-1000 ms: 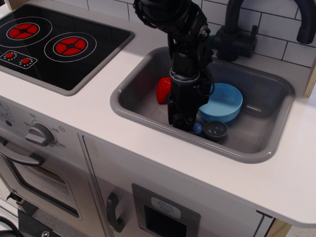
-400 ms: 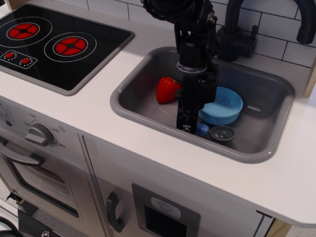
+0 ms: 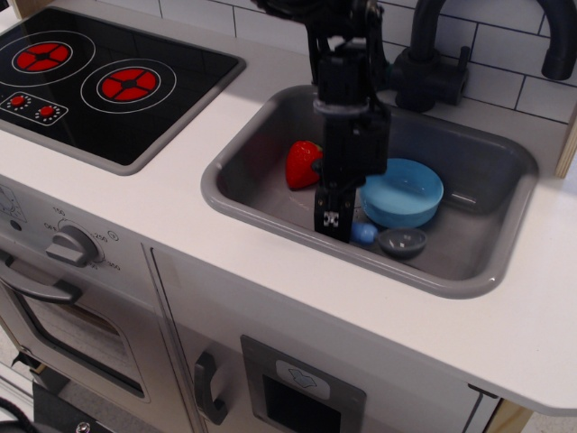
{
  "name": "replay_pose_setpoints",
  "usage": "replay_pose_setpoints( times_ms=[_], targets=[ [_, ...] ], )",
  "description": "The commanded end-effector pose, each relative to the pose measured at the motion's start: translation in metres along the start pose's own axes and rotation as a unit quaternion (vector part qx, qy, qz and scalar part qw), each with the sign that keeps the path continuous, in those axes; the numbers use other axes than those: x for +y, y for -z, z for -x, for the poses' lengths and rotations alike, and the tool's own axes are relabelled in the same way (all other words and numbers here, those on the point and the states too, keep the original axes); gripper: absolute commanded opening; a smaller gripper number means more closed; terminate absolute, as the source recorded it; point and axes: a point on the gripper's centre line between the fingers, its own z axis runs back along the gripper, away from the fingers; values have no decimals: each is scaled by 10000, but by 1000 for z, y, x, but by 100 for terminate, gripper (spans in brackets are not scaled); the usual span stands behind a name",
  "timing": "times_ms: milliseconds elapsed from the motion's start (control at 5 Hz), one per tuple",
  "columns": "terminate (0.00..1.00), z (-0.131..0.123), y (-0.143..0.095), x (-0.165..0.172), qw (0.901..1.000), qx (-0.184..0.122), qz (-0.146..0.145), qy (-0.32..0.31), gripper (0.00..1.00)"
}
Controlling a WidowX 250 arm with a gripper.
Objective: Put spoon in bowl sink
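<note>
The spoon lies on the floor of the grey sink, near its front wall. Its light-blue handle points left and its dark grey head is to the right. The light-blue bowl sits just behind it and holds nothing. My gripper hangs tips-down just left of the spoon handle, slightly above the floor. Its fingers show as one narrow block with no gap and hold nothing.
A red strawberry lies in the sink to the left of my gripper. The black tap stands behind the sink. A black hob is set in the white counter on the left.
My gripper shifted right and nudged the spoon slightly right, then rose a little and came back left. The spoon stays on the sink floor. The strawberry is less hidden now.
</note>
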Motion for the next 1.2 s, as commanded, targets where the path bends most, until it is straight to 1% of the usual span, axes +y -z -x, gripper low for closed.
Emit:
replay_pose_setpoints(
  times_ms=[0, 200, 400, 600, 800, 1000],
  targets=[
    [0, 1, -44, 31, 9816, -409, -1293, -1346, 0],
    [0, 0, -51, 37, 9754, -543, -1403, -1612, 0],
    [0, -1, -57, 36, 9734, -642, -1410, -1690, 0],
    [0, -6, -54, 42, 9634, -645, -1601, -2050, 0],
    [0, -12, -51, 43, 9539, -593, -1707, -2395, 0],
    [0, -12, -55, 48, 9493, -620, -1637, -2610, 0]
  ],
)
